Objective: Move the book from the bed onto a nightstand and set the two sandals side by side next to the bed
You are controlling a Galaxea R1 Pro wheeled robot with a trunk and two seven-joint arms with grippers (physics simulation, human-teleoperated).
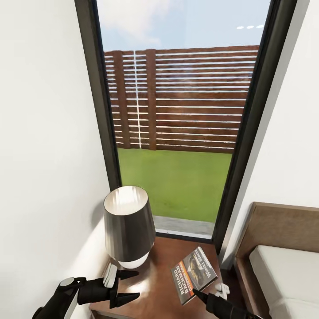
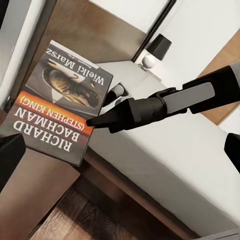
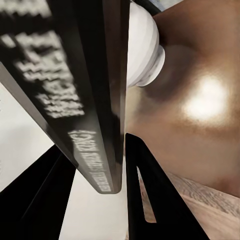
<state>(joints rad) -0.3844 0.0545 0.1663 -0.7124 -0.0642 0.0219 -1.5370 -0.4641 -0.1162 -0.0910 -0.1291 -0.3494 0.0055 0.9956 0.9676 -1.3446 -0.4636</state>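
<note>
**Book held over the nightstand**

Bedroom window (image 1: 177, 110) rises behind the nightstand (image 1: 157, 283), bed (image 1: 283, 274) just beside it. Right gripper (image 1: 200, 296) clamps the book (image 1: 194, 274) by its lower edge above the nightstand top, near the lamp (image 1: 128, 226). Thin, light, probably slippery: grip an edge. Left gripper (image 1: 128, 288) is spread, holding nothing.

Book (image 2: 62, 102) cover lettered "RICHARD BACHMAN" in white, "(STEPHEN KING)" on an orange band, "Wielki Marsz" at its far end. Spine print blurred.
</note>
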